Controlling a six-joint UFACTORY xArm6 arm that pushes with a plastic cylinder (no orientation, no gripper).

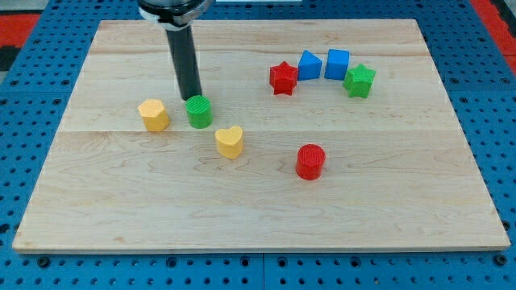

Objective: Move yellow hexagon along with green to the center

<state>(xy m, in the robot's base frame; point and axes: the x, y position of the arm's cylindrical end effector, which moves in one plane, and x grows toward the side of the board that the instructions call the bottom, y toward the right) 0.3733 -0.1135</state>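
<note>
A yellow hexagon (153, 114) sits on the wooden board at the view's left. A green cylinder (199, 111) stands just to its right, with a small gap between them. My tip (192, 97) is right behind the green cylinder, at its upper left edge, touching or nearly touching it. The dark rod rises from there to the view's top. A green star (359, 80) lies at the view's upper right.
A yellow heart (229, 142) lies below and right of the green cylinder. A red cylinder (310, 161) stands right of centre. A red star (283, 78) and two blue blocks (310, 65) (337, 64) sit beside the green star.
</note>
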